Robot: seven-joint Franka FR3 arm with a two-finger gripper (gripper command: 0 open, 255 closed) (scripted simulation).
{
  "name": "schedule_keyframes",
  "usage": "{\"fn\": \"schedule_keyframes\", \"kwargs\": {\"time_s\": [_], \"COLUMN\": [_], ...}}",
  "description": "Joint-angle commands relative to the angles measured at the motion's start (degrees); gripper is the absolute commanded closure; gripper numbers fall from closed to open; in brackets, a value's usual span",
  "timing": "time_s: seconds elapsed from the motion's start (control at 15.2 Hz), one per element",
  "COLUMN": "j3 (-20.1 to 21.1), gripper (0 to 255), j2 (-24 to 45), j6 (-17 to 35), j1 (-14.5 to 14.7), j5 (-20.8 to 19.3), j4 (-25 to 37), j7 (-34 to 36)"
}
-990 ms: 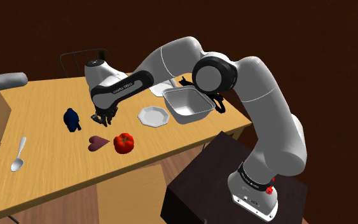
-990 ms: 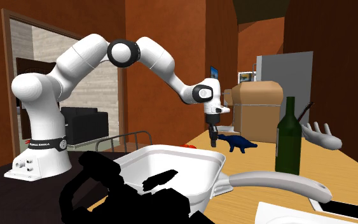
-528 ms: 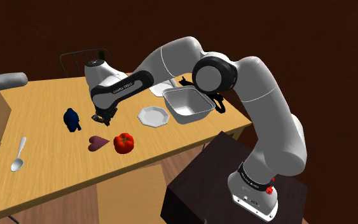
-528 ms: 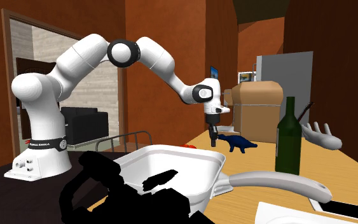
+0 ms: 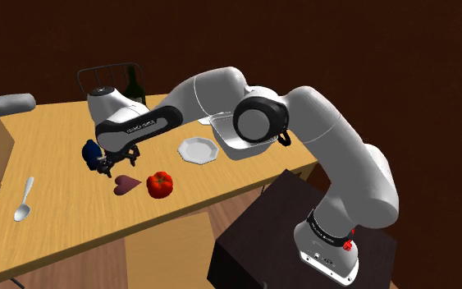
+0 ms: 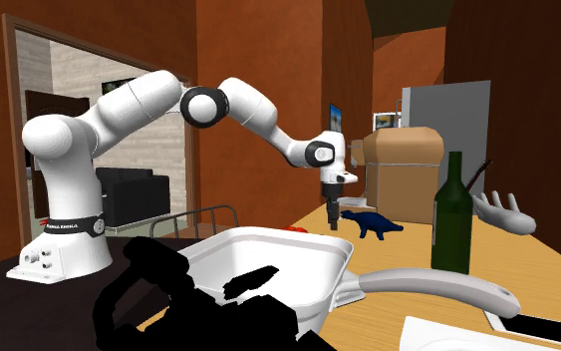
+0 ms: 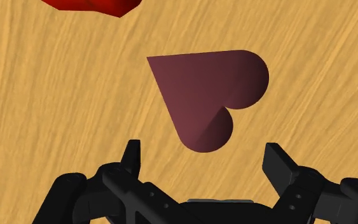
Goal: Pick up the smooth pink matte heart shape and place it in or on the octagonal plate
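Heart (image 7: pixel 209 95) lies flat on the wooden table (image 5: pixel 57 131), just at the shoulder view's left of the red vegetable (image 5: pixel 160 184), with the octagonal plate (image 5: pixel 198 150) farther right. The gripper (image 7: pixel 205 160) hovers above with jaws spread wide, empty. Best to centre over the lobes before dropping straight. The wrist view gives that offset plainly, while the shoulder view supplies the route to the plate.

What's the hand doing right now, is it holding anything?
The hand is open and holding nothing; the dark pink heart lies just beyond it, not gripped.
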Motion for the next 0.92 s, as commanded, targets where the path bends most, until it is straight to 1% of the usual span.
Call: {"fn": "schedule_keyframes", "kwargs": {"time_s": [0.0, 0.46, 0.86], "j3": [0.0, -0.4, -0.4], "gripper": [0, 0, 0], "j2": [2.0, 6.0, 6.0], "j6": [-0.5, 1.5, 1.5], "j1": [0.9, 1.3, 1.3], "j5": [0.2, -0.1, -0.1], "j4": [2.4, 4.4, 4.4], "j7": [0.9, 0.9, 0.9]}}
